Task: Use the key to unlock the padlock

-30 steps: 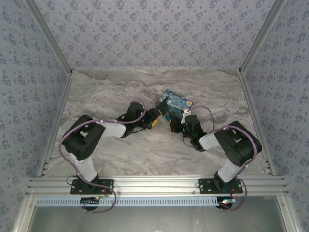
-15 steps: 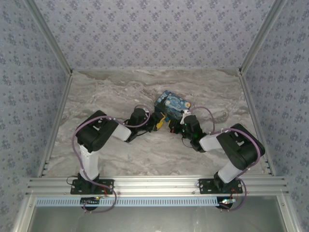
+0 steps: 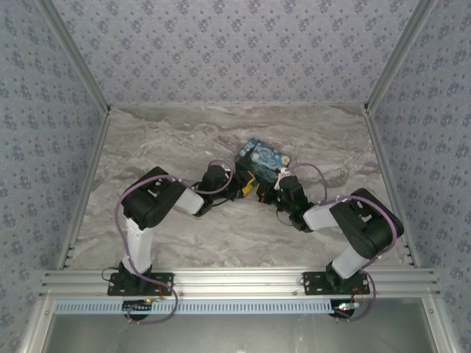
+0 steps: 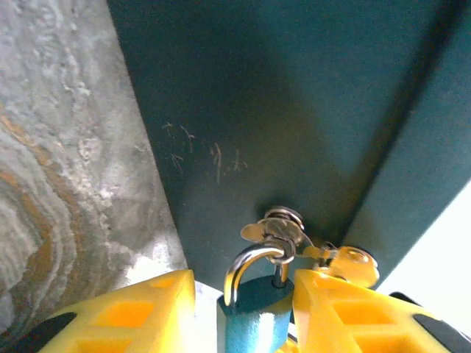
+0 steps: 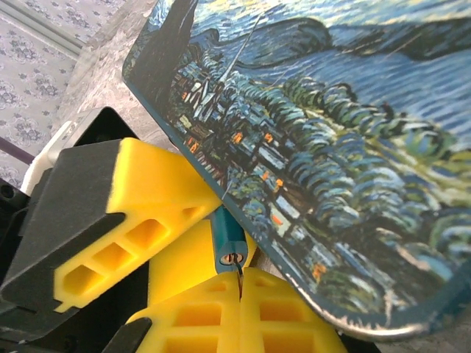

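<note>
The padlock point(image 4: 254, 316) has a blue body, and its pale shackle point(image 4: 246, 261) hangs through the metal hasp point(image 4: 283, 220) on the box's dark side point(image 4: 294, 110). My left gripper point(image 4: 243, 279) is open around the body: the right finger point(image 4: 346, 316) lies against it, the left finger point(image 4: 147, 312) stands a little apart. In the right wrist view the padlock's bottom point(image 5: 227, 239) faces me with its keyhole. My right gripper point(image 5: 241, 287) is shut on the thin dark key point(image 5: 239, 272), whose tip is at the keyhole. Both grippers meet at the box's near corner point(image 3: 256, 187).
The starry-night box point(image 3: 263, 160) sits on the marble table point(image 3: 184, 140) at centre back. Patterned walls and metal rails point(image 3: 221, 279) enclose the table. The left gripper's yellow fingers point(image 5: 147, 198) crowd close beside the right fingertips.
The left arm has swung right toward the box, and its jaws have narrowed around the padlock. The right gripper has edged slightly left with the key.
</note>
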Motion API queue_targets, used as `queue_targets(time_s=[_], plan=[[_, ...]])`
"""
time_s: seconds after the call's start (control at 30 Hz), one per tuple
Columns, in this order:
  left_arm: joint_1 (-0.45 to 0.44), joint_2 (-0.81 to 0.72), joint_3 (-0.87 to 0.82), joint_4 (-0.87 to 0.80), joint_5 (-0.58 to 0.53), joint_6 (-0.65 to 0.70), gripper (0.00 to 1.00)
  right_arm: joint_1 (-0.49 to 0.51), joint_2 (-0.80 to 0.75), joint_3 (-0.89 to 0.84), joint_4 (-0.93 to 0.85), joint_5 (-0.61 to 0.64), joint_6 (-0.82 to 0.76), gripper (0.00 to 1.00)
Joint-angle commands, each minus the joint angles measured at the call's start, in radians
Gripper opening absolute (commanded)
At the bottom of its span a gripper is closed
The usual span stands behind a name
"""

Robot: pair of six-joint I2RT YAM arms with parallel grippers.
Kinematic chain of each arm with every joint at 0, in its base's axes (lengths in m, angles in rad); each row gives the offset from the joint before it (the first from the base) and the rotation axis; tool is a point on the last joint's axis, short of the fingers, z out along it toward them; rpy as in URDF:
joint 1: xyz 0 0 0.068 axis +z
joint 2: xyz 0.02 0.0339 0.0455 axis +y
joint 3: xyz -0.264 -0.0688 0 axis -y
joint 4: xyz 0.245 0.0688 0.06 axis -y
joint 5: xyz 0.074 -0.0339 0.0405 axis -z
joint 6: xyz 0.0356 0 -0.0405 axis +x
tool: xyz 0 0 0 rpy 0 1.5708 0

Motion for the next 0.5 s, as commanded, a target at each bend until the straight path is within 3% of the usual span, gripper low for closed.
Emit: queue_targets(time_s=[0.0, 0.17, 0.47], plan=[[-0.013, 0.021, 0.026, 0.048, -0.010, -0.011, 0.37, 0.010, -0.008, 0.021, 0.013, 0.004, 0.030, 0.00], [-0.018, 0.027, 0.024, 0.055, -0.018, -0.016, 0.33, 0.011, -0.011, 0.026, 0.012, -0.005, 0.070, 0.00], [-0.018, 0.004, 0.016, 0.031, -0.027, 0.006, 0.17, 0.006, -0.039, 0.018, -0.017, 0.001, 0.088, 0.02]])
